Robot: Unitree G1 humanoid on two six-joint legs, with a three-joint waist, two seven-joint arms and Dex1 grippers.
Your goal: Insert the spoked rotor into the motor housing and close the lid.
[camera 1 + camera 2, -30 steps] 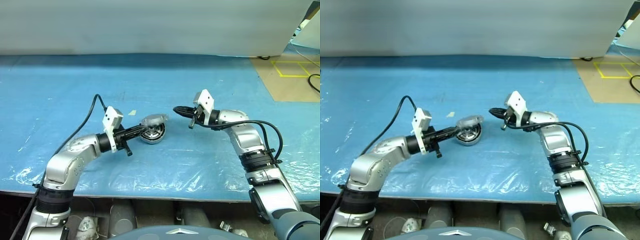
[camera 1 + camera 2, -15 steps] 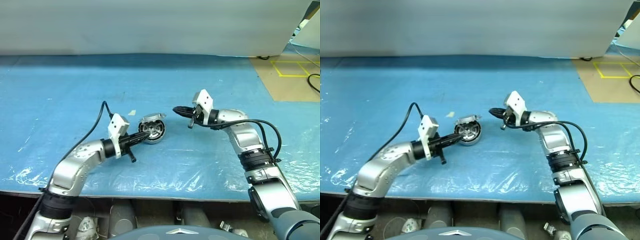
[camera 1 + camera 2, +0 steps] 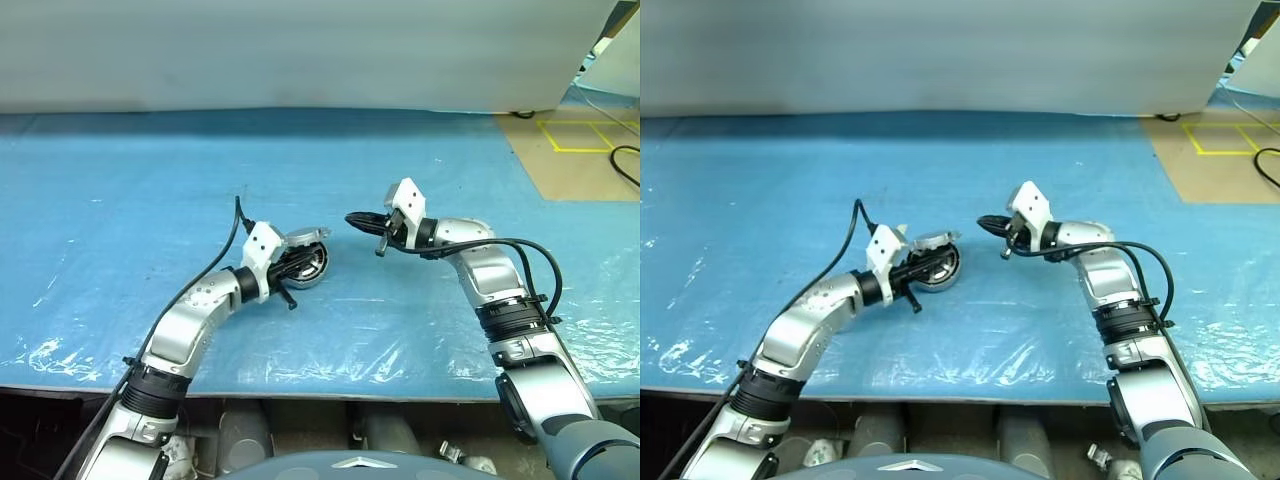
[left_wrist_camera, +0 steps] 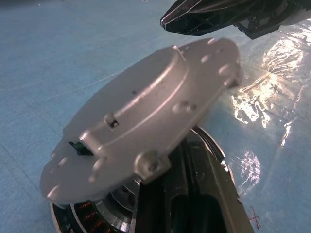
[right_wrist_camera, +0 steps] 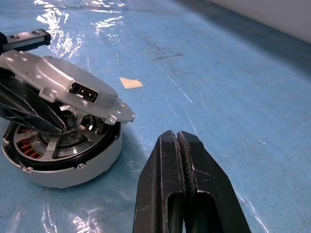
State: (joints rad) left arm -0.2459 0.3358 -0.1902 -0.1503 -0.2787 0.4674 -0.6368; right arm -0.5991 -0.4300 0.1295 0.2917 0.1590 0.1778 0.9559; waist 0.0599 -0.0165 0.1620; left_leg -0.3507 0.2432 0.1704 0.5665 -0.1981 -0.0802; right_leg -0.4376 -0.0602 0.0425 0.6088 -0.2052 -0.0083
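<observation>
Blue plastic-covered table (image 3: pixel 120 180), motor housing (image 5: pixel 65 160), tan scrap (image 5: pixel 131 83)

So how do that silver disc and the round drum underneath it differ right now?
The lid is a thin flat silver plate; the motor housing is a thicker drum with copper windings showing inside. The lid is tilted, resting on the housing's edge with the shut left gripper's tips under it; the housing sits flat on the mat. Both are round, metallic and about equally wide.

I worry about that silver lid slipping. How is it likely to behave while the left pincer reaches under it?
The lid looks like rigid metal, so it should not flex. Its smooth face and the shut left pincer under it suggest it may pivot or slide if pushed. Resting tilted on the motor housing, it would probably stay there when the pincer leaves.
</observation>
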